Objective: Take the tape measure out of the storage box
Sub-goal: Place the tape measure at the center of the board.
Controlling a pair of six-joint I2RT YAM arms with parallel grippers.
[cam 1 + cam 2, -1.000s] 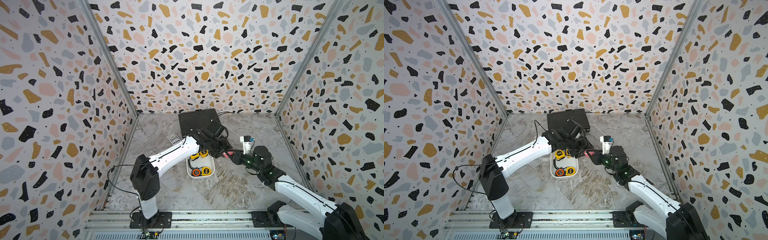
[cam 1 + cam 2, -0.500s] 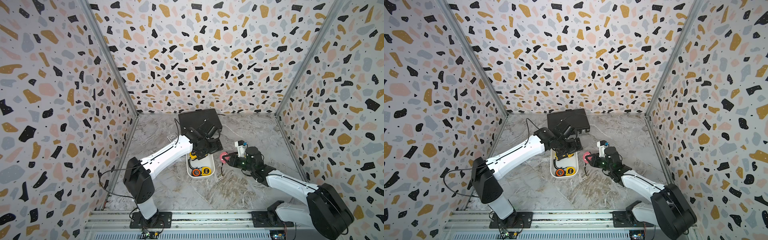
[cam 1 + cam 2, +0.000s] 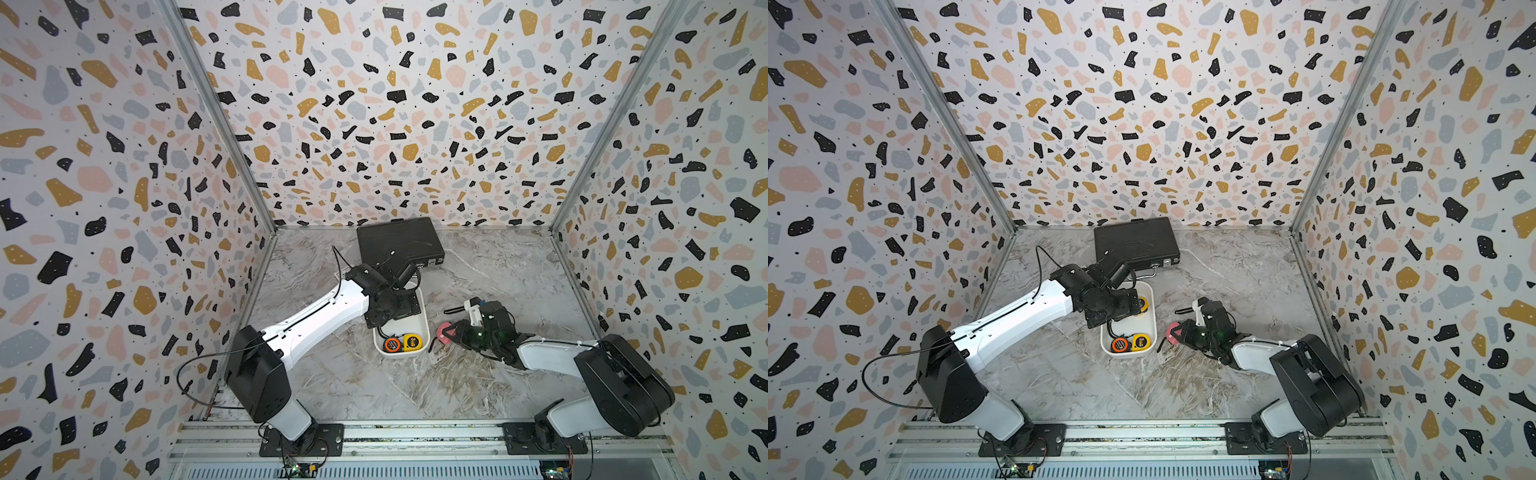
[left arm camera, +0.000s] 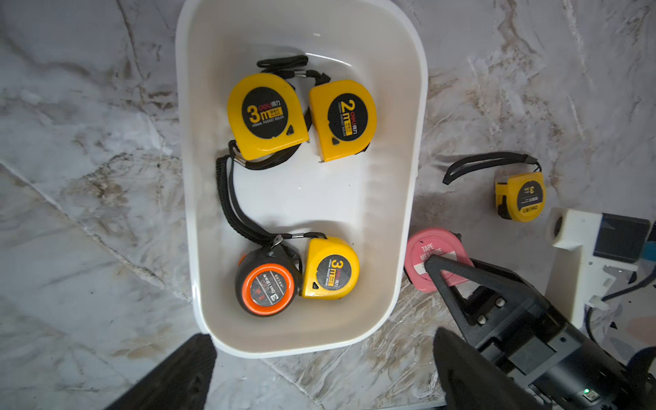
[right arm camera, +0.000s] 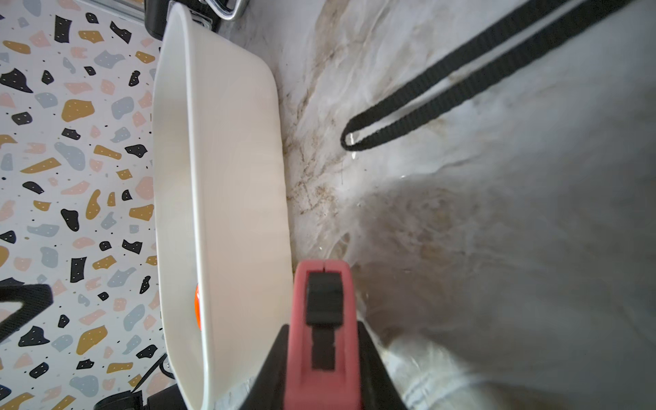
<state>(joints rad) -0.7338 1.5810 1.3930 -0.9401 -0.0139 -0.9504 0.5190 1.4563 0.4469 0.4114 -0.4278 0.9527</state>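
The left tool (image 4: 323,337) hangs spread wide above the storage box (image 4: 312,198), whose long axis runs from the rail (image 3: 374,432) toward the back wall (image 3: 395,124), with 4 other tape measures (image 4: 268,117) inside. Just beside its right wall, outside it, the pink tape measure (image 4: 426,248) is level, label face up, lock edge toward the right tool (image 5: 324,369), which is clenched on its 2 flat faces.

Right pincer (image 3: 448,333) holds pink tape measure (image 3: 443,332) just beside the storage box (image 3: 426,324).
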